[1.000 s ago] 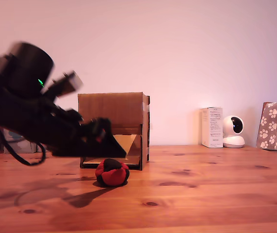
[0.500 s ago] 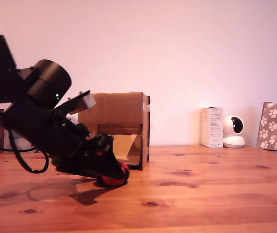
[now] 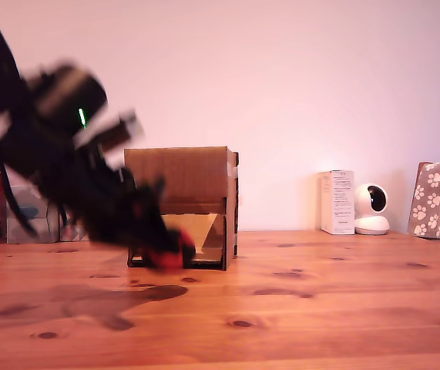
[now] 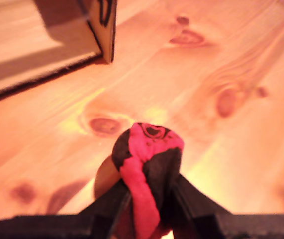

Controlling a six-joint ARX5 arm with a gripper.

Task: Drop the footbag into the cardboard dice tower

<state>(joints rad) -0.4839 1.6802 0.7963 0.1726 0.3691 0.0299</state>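
Currently I log one gripper [image 4: 149, 209], its black fingers [image 4: 111, 205] pinched on the footbag [image 4: 148, 159], which hangs clear of the wooden table [image 3: 320, 301]. I note the cardboard dice tower [image 3: 181, 204] just behind it in the exterior view, its ramp opening facing the camera. The arm is motion-blurred.

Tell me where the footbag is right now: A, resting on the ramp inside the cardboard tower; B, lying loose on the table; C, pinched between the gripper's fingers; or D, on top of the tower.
C: in the wrist view the footbag is squeezed between the two black fingers, clear of the wooden table.
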